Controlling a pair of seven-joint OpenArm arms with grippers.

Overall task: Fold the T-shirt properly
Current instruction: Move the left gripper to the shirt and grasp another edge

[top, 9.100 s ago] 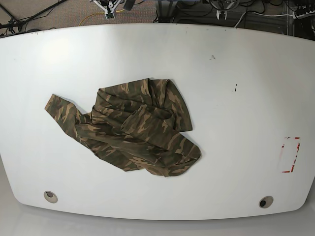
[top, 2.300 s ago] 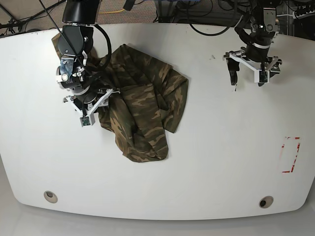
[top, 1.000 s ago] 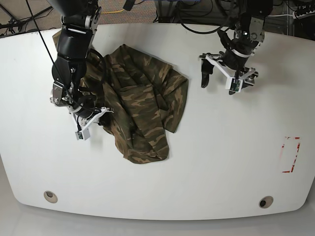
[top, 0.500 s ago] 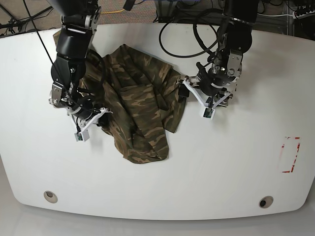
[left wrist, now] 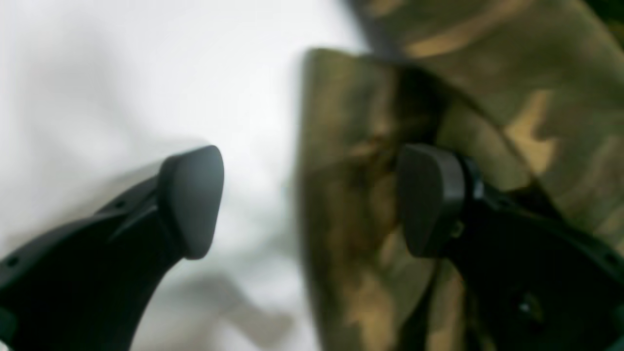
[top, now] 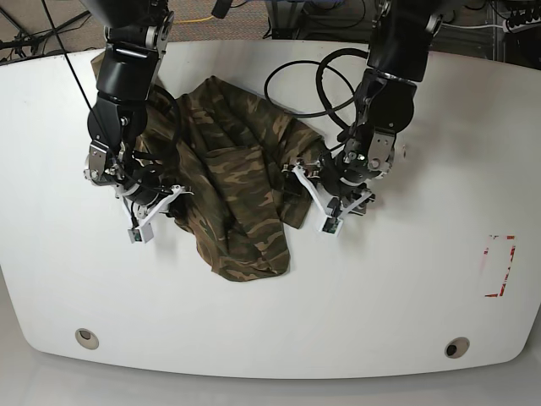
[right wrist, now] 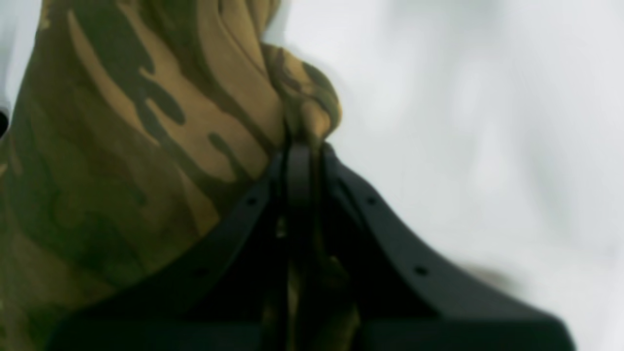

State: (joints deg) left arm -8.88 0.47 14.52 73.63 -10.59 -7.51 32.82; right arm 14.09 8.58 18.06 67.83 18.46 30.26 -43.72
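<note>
White table (top: 423, 279); red marking (top: 499, 266) near edge; cables (top: 338, 21) behind.

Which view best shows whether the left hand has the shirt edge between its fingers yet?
The left wrist view: the left hand is wide open, one finger over the T-shirt, the other over bare table. The base view shows that hand at the shirt's edge, fingers too small to judge. The right wrist view misses it.

Hidden and blurred parts

Both wrist views soft-focus; T-shirt (left wrist: 438, 122) cut off at frame edges in both; left gripper (left wrist: 307, 200) fingers (left wrist: 192, 195) run out of the bottom edge; base view: right gripper (top: 155, 205) tips dark against the cloth, desk (top: 406, 279) edges cropped.
</note>
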